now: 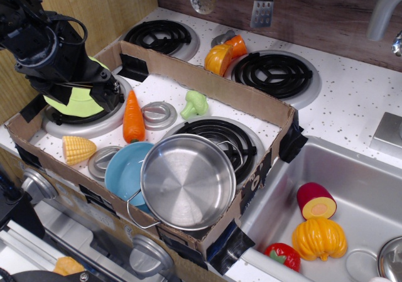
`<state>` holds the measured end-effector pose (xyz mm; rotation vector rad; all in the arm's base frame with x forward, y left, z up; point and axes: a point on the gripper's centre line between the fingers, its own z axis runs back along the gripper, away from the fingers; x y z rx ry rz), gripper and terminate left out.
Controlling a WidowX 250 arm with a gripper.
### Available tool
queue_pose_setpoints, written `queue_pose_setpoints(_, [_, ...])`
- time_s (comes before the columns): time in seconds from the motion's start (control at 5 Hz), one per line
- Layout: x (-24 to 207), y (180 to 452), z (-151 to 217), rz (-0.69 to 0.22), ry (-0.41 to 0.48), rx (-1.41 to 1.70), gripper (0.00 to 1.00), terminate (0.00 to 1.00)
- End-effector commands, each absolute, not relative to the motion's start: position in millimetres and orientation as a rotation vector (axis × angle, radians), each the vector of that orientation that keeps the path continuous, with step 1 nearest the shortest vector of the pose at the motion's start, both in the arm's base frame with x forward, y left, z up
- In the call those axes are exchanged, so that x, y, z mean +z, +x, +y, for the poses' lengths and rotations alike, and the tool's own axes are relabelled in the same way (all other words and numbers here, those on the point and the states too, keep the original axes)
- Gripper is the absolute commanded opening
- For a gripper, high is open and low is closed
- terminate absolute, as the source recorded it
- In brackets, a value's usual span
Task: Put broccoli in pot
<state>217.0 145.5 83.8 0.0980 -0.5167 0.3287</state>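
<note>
Fingers [112, 97]: black and blocky, at the low end of the dark arm [44, 40] on the left, hanging over the lime-green plate; whether they are spread or closed cannot be told from this angle, and nothing can be seen held in them.
Plate [78, 103]: flat, smooth, lime-green, lying on the left burner's grey ring, partly under the arm.
Carrot [132, 117]: orange ridged plastic, long axis running near to far, just right of the plate.
Broccoli [194, 103]: pale green plastic with a lumpy floret head and short stalk; it lies on its side on the white speckled bench inside the cardboard wall, head toward the far right, stalk toward the near left, well apart from the fingers and beyond the pot.
Pot [187, 181]: round shiny steel, low walls, flat brushed bottom, thin wire loop handles; it stands upright and empty at the near edge, overlapping the blue bowl and the black coil burner [217, 141].
Bowl [125, 169]: smooth light blue, touching the pot on its left.
Corn [78, 149]: yellow, kernelled, left of the bowl.
Cardboard wall [207, 84]: brown, taped at the corners, ringing the work area.
Sink [352, 188]: grey basin at right holding toy vegetables.
</note>
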Motion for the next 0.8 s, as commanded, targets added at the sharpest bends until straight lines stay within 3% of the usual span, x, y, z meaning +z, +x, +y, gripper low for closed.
queue_pose_setpoints(0.0, [83.8,217.0,145.5,-0.517,0.098,0.329,1.0,0.0])
queue_pose_setpoints(0.2, [99.5,234.5,139.5,-0.521,0.152,0.267,1.0,0.0])
queue_pose_setpoints(0.6, [107.6,277.1,121.0,-0.493,0.173,0.171,1.0,0.0])
